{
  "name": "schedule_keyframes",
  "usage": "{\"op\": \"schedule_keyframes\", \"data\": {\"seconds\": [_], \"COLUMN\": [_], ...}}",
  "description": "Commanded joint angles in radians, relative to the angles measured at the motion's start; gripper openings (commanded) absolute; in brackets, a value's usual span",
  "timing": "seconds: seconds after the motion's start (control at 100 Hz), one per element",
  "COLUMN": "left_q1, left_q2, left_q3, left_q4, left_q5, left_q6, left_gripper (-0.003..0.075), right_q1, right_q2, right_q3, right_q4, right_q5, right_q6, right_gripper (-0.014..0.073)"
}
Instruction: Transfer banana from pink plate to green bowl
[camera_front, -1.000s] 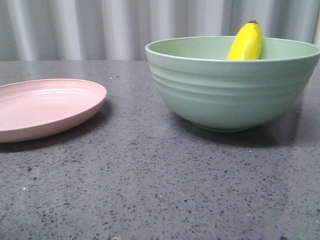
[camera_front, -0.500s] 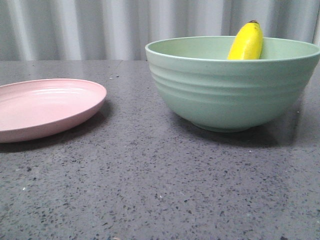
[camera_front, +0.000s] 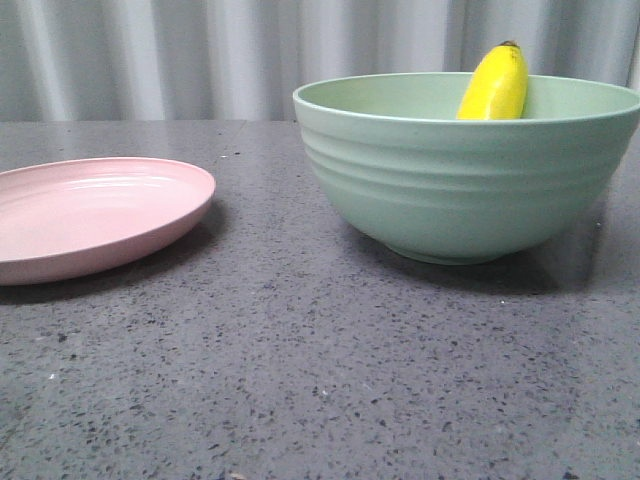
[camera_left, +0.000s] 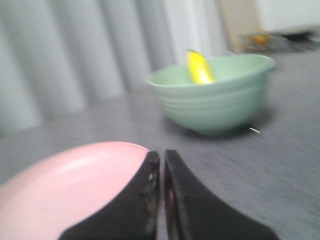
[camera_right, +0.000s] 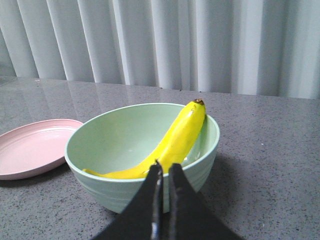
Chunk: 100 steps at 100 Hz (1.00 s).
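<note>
Banana (camera_right: 175, 142), glossy yellow and gently curved, leans inside the ridged mint-green bowl (camera_front: 465, 180), dark tip above the rim, toward the speckled grey counter's (camera_front: 300, 370) right edge. The shallow matte pink plate (camera_front: 90, 215) lies empty near the left edge. Left gripper (camera_left: 161, 165) and right gripper (camera_right: 163, 172) are both clenched, holding nothing.

Grey speckled table (camera_front: 300, 380) bears pink plate (camera_front: 95, 215), green bowl (camera_front: 465, 180)

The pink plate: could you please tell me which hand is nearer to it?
Left. The left hand sits right at the pink plate, while the right hand is by the green bowl, farther from the plate.
</note>
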Motion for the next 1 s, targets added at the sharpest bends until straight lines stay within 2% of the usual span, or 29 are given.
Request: {"op": "schedule_keyframes", "data": {"seconds": [0.0,0.1,0.24,0.37,0.51,0.62,0.99], "left_q1": [0.125,0.244,0.415,0.575,0.703,0.739,0.737], "left_q2": [0.010,0.008,0.006,-0.040,-0.076,-0.076,-0.076], "left_q3": [0.011,0.008,0.008,0.008,0.010,0.010,0.008], "left_q4": [-0.040,-0.096,-0.106,-0.106,-0.106,-0.106,-0.080], "left_q5": [-0.212,-0.208,-0.130,0.012,0.180,0.323,0.319], "left_q6": [-0.008,-0.008,-0.008,-0.044,-0.054,-0.054,-0.054], "left_gripper": [-0.0020,-0.0020,-0.0020,-0.0020,-0.0020,-0.0020,-0.0020], "right_q1": [-0.002,-0.002,-0.002,-0.002,-0.002,-0.002,-0.002], "right_q2": [0.010,0.010,0.010,0.010,0.010,0.010,0.010], "right_q3": [-0.027,-0.027,-0.027,-0.027,-0.027,-0.027,-0.027], "right_q4": [-0.003,-0.003,-0.003,-0.003,-0.003,-0.003,-0.003], "right_q5": [-0.076,-0.076,-0.076,-0.076,-0.073,-0.073,-0.073], "right_q6": [-0.013,-0.013,-0.013,-0.013,-0.013,-0.013,-0.013], "right_gripper": [-0.0065,-0.0065,-0.0065,-0.0065,-0.0065,-0.0065,-0.0065]}}
